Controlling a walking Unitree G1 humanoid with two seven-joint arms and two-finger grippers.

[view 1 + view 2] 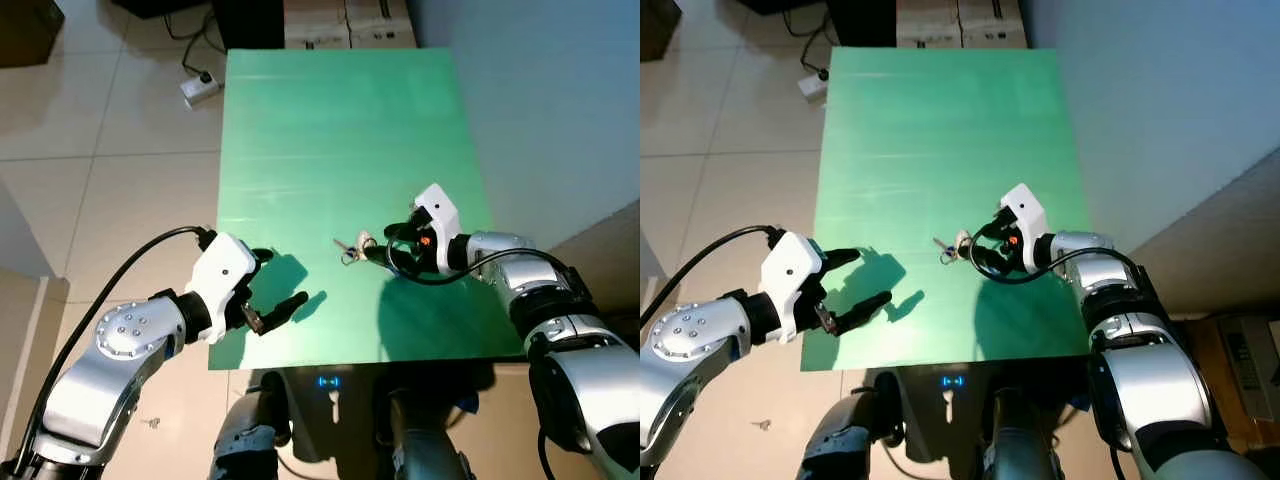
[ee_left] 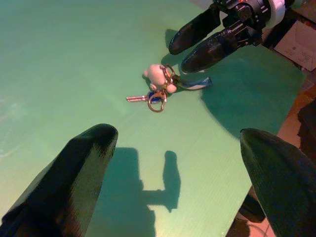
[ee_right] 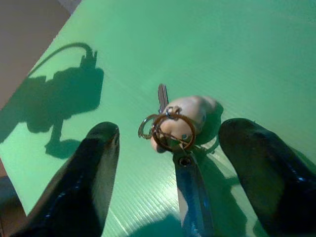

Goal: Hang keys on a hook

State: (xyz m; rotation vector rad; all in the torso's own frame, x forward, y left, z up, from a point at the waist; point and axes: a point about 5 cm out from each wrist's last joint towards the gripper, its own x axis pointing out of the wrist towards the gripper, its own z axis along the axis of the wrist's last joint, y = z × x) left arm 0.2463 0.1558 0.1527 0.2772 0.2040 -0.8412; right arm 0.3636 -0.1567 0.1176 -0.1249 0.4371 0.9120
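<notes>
Pale floor tiles surround a green desk that stands against a blue-grey wall, with a white power strip on the floor by its far left corner and cardboard boxes beyond its far edge. On the near half of the desk lie the keys: a silver key, brass rings, a pale pink figure charm and a blue tag, all bunched together and flat on the surface. The right pincer is low over the desk just on the robot's right of the bunch, its two black fingers apart and pointed at the keys, one to either side of the blue tag, not gripping it as far as the right wrist view shows. The left pincer hovers at the near left edge of the desk, well apart from the keys, with its fingers spread wide and nothing between them; its shadow falls on the green surface beside it. From the left wrist view the keys sit between the two pincers, close to the right one's fingertips
</notes>
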